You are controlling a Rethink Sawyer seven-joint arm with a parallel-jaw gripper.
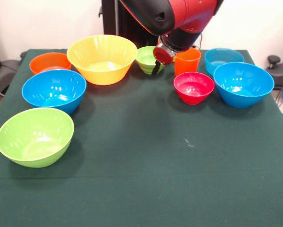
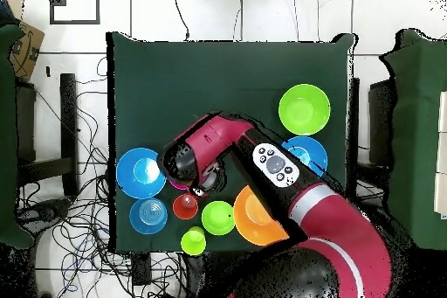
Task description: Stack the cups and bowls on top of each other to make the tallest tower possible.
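Note:
My gripper [image 1: 156,66] hangs at the right rim of the small green bowl [image 1: 147,59] at the table's far side; I cannot see its state. Right of it stands the orange cup [image 1: 187,60]. The big yellow bowl [image 1: 102,57] is left of the green one, and the orange bowl [image 1: 49,61] is further left. A red-pink bowl [image 1: 193,87] sits between the cup and a large blue bowl [image 1: 243,83], with a smaller blue bowl [image 1: 224,56] behind. A second large blue bowl [image 1: 54,90] and the lime bowl [image 1: 35,136] stand at the left. A yellow-green cup [image 2: 193,241] shows only from overhead. Each stands singly; no tower is in view.
The dark green cloth of the table [image 1: 146,165] stretches open across the middle and the near side. The red arm [image 2: 262,159] crosses over the bowls in the overhead view and hides part of one blue bowl [image 2: 307,156].

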